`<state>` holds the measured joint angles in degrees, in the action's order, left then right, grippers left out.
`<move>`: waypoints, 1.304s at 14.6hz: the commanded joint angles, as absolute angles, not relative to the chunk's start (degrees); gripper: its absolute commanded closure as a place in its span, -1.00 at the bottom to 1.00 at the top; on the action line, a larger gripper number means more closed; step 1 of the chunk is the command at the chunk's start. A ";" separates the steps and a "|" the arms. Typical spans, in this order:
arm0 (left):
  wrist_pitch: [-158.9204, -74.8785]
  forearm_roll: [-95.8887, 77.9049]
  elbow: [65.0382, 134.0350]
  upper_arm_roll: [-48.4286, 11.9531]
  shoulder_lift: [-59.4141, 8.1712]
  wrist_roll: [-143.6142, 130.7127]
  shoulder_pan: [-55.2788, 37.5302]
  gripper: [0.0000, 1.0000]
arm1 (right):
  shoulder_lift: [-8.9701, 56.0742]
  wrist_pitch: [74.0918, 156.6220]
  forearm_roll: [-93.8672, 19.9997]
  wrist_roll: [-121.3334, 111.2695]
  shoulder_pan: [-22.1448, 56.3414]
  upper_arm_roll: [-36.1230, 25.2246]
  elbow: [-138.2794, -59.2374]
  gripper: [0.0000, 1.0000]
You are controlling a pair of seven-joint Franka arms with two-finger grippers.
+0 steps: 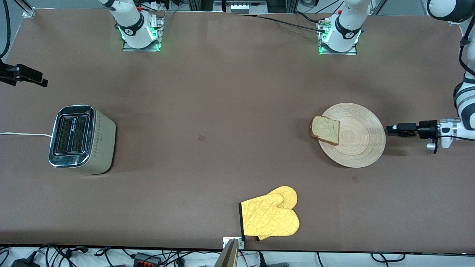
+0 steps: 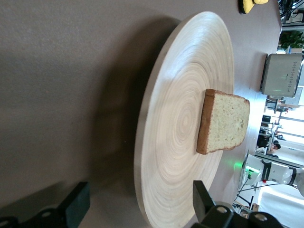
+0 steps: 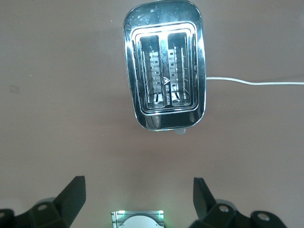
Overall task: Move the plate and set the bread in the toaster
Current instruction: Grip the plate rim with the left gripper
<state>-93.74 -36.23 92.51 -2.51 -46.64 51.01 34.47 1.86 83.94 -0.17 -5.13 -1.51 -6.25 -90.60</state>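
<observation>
The round tan plate (image 1: 358,146) lies toward the left arm's end of the table. The bread (image 1: 326,129) lies on its rim toward the toaster and overhangs it slightly. My left gripper (image 1: 389,128) is open and low, slanting down toward the table, just off the plate's rim toward the left arm's end. In the left wrist view its gripper (image 2: 140,202) has one jaw below and one above rim height, with the plate (image 2: 175,118) and bread (image 2: 228,121) ahead. The toaster (image 1: 79,139) stands toward the right arm's end. My right gripper (image 3: 138,190) is open, high over the table beside the toaster (image 3: 165,66).
Yellow oven mitts (image 1: 270,217) lie near the table's front edge, nearer the camera than the plate. The toaster's white cord (image 1: 22,134) runs off the table's end. My black right gripper juts in over that end. The toaster also shows in the left wrist view (image 2: 281,73).
</observation>
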 commanded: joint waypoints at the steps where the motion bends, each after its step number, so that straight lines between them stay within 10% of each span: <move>1: -94.75 -40.23 94.91 -4.30 -47.02 52.91 34.54 -0.70 | 2.29 83.14 0.00 -5.36 -2.37 -5.45 -89.38 -1.00; 7: -94.75 -41.40 94.92 -4.48 -47.20 53.09 32.96 0.80 | 2.29 83.14 0.00 -5.36 -2.37 -5.45 -89.38 -1.00; 19: -88.49 -44.46 91.05 -11.07 -46.32 47.84 29.28 0.98 | 2.29 83.14 0.00 -5.36 -2.37 -5.45 -89.38 -1.00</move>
